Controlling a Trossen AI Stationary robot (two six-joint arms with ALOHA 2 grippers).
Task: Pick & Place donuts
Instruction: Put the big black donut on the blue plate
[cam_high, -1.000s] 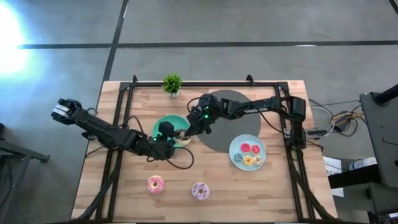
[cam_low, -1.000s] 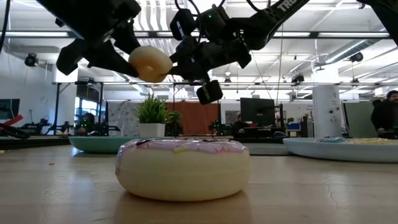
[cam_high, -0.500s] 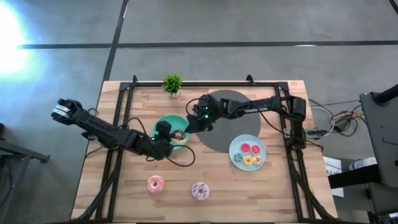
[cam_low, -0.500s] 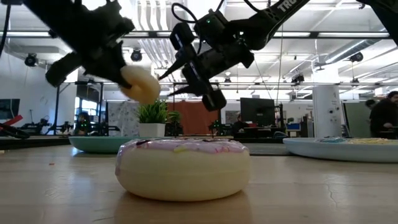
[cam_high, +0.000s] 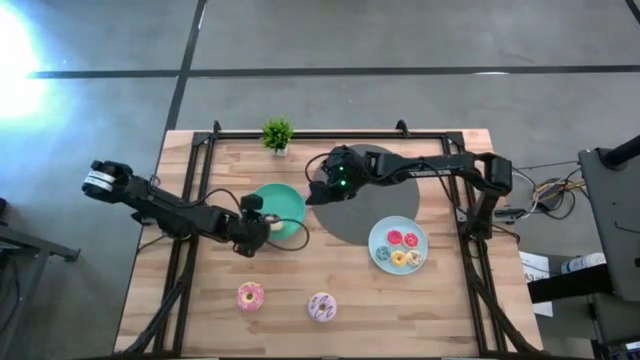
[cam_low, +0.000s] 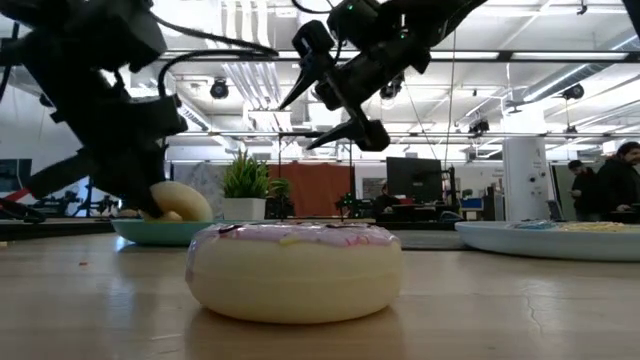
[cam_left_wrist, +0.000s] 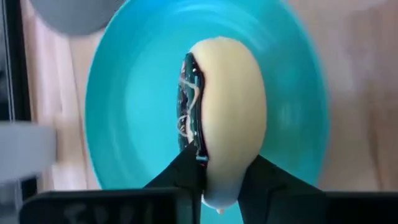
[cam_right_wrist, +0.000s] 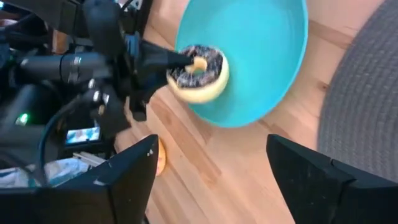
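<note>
The left gripper (cam_left_wrist: 217, 180) is clamped on the chocolate donut (cam_left_wrist: 224, 118), held on edge with its dark sprinkled face turned sideways and its cream underside toward the other side. The fingers pinch the ring's lower rim, so most of it stands clear ahead of the gripper. Directly beyond it lies the green plate (cam_high: 290, 200); from above, the left gripper (cam_high: 256, 222) sits over the plate's near edge, and from table height the donut (cam_low: 178, 201) hangs low, just above or touching the plate (cam_low: 135, 229). Judged from this, the donut is being lowered for setting down there, and it will tip flat once freed because it is held upright. The right gripper (cam_high: 318, 190) hovers higher, beyond the plate's far side, fingers spread and holding nothing (cam_right_wrist: 211, 174), apparently keeping clear. Further from both grippers, the pink donut (cam_high: 250, 295) and the sprinkled donut (cam_high: 321, 306) lie on bare wood near the table's front edge. The blue plate (cam_high: 380, 240), off to the front and right of the right gripper, holds several mini donuts (cam_high: 403, 250). A small plant (cam_high: 277, 133) stands at the back edge.
</note>
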